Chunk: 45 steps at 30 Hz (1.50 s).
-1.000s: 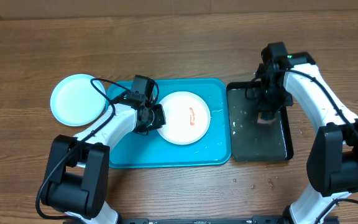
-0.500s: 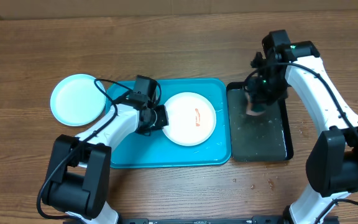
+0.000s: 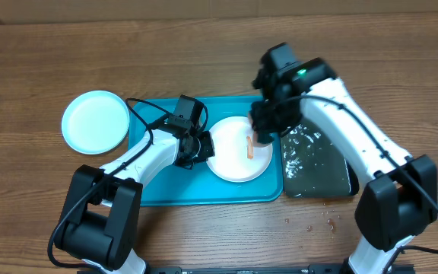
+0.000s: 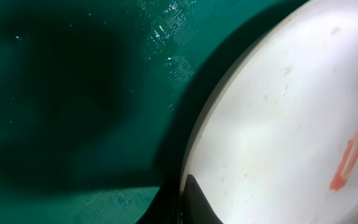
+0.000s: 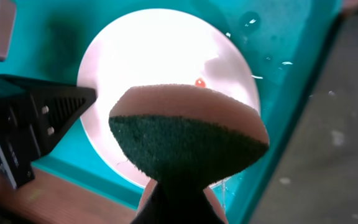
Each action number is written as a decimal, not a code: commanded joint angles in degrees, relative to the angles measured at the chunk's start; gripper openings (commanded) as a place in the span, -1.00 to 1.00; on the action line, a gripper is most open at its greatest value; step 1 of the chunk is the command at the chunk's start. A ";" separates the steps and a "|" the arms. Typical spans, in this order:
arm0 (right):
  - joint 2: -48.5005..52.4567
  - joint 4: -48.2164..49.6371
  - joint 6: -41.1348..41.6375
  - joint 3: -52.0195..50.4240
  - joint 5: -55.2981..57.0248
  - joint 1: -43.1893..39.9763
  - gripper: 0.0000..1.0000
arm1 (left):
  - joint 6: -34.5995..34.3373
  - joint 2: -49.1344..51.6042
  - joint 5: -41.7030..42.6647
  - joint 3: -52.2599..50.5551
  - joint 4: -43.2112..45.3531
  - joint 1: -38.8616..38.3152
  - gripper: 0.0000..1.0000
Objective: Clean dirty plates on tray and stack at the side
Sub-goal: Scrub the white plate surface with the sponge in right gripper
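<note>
Plate (image 3: 230,156) on tray (image 3: 158,184); second plate (image 3: 93,122) left of tray; basin (image 3: 319,169) right of tray.

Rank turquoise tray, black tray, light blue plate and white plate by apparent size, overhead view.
1. turquoise tray
2. black tray, partly covered
3. light blue plate and white plate: look alike, unranked

A robotics lab bench: two white-and-black robot arms (image 3: 356,129) reach over a bright turquoise rectangular plastic tray (image 3: 166,186) on a brown wood-grain table (image 3: 204,53).
</note>
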 commanded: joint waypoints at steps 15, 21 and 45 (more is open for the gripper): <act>-1.81 13.68 8.74 -13.16 15.28 5.88 -0.93 | -0.92 0.87 -1.03 0.11 -0.17 -0.28 -0.92; -1.81 18.32 8.72 -17.68 15.30 5.60 -0.92 | -0.92 0.87 -1.01 0.11 -0.17 -0.31 -0.92; -1.81 29.57 10.12 -24.94 16.35 5.42 -0.89 | -0.70 0.87 -1.03 0.11 -0.61 -0.31 -0.92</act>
